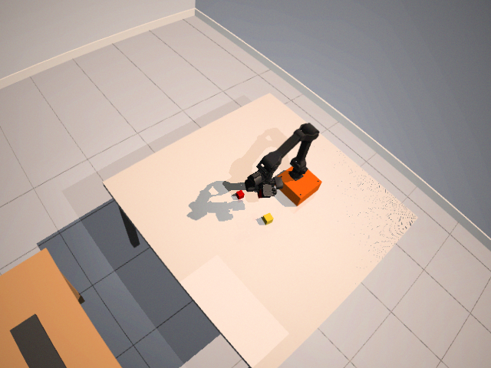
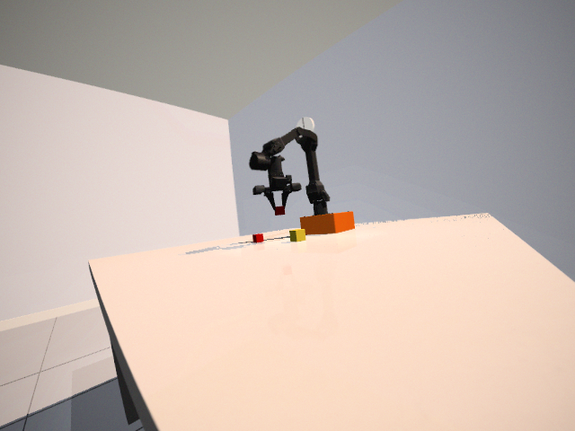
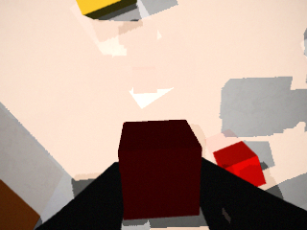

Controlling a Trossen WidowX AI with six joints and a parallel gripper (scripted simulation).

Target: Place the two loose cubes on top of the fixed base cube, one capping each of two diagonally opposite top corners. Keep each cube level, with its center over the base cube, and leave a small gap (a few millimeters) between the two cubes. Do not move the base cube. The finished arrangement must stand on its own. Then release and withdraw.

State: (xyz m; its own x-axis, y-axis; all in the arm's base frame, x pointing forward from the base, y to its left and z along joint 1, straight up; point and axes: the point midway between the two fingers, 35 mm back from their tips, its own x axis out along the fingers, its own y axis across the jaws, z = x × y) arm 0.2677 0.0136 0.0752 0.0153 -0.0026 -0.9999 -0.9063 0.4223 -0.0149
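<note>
My gripper (image 1: 263,192) (image 2: 279,206) is shut on a red cube (image 2: 279,211) (image 3: 160,168) and holds it well above the table. In the wrist view this cube looks dark and sits between the two black fingers. A second red cube (image 1: 239,194) (image 2: 257,238) (image 3: 240,163) lies on the table, to the left of the gripper in the top view. The yellow base cube (image 1: 267,218) (image 2: 296,234) stands on the table nearer the front; in the wrist view the yellow cube (image 3: 103,7) is cut off by the top edge.
The arm stands on an orange mount block (image 1: 303,185) (image 2: 327,223) close behind the cubes. The pale table (image 1: 317,257) (image 2: 324,324) stretches wide towards the front. A wooden desk (image 1: 35,297) stands on the floor at the lower left.
</note>
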